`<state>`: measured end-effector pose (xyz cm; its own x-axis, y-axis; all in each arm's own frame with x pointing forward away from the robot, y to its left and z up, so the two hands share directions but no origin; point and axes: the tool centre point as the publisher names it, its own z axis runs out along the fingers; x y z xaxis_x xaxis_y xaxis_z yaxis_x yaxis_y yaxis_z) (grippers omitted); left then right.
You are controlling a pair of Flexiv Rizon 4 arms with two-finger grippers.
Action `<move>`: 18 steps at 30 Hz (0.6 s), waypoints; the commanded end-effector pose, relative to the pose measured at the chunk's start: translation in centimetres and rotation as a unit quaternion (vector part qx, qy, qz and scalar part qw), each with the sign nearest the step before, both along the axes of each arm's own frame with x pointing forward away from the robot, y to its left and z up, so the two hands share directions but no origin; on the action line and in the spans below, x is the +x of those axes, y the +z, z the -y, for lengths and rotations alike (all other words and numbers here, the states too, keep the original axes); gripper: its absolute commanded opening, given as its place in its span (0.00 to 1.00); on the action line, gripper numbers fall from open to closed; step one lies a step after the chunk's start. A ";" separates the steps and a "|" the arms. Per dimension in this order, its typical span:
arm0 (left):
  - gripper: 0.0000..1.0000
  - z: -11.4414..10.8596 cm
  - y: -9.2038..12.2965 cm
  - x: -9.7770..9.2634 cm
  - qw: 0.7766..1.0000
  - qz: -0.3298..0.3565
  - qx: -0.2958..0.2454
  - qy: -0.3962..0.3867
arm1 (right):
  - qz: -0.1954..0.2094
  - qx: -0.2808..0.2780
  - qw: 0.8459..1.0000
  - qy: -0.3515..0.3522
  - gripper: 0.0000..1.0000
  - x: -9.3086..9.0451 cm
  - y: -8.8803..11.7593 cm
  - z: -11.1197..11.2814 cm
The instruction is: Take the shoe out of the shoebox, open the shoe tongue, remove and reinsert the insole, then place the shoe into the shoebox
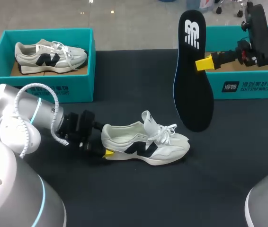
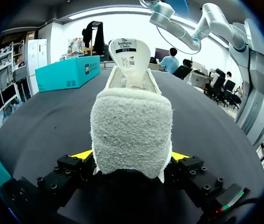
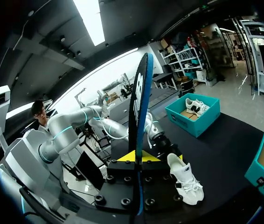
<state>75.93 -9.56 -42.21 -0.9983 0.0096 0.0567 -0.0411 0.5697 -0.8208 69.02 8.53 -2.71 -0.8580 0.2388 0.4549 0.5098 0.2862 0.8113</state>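
Note:
A white shoe with a black logo [image 1: 146,144] lies on its sole in the middle of the black table, tongue raised. Its fuzzy heel [image 2: 131,130] fills the space between the wide-spread fingers of my left gripper [image 1: 106,152], which stands open behind it. My right gripper [image 1: 204,63] is held high at the back right, shut on a black insole [image 1: 193,71] that hangs upright above the table. In the right wrist view the insole [image 3: 139,116] shows edge-on between the yellow tips, with the shoe [image 3: 185,179] on the table below.
A teal shoebox [image 1: 84,71] at the back left holds a second, similar shoe [image 1: 49,56]. Another teal shoebox [image 1: 247,87] stands at the back right, behind the right gripper. Bare black tabletop lies in front of the shoe.

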 end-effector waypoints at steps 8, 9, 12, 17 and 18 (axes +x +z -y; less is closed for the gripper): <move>1.00 -0.8 1.2 -0.1 0.999 0.005 0.053 0.014 | -0.001 -0.001 1.000 0.001 0.00 0.2 -0.1 -0.2; 1.00 -0.9 1.3 0.0 0.998 0.005 0.066 0.007 | -0.001 -0.001 1.000 0.001 0.00 0.2 -0.1 -0.2; 1.00 -1.4 1.2 0.2 0.996 0.001 0.084 0.009 | -0.001 -0.001 1.000 0.001 0.00 0.2 -0.1 -0.2; 1.00 -1.4 1.2 0.2 0.996 0.001 0.084 0.009 | -0.001 -0.001 1.000 0.001 0.00 0.2 -0.1 -0.2; 1.00 -1.4 1.2 0.2 0.996 0.001 0.084 0.009 | -0.001 -0.001 1.000 0.001 0.00 0.2 -0.1 -0.2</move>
<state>76.14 -8.11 -41.09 -0.9984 -0.0177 0.0529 -0.0504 0.6915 -0.7206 69.02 8.53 -2.71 -0.8579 0.2387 0.4549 0.5098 0.2862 0.8113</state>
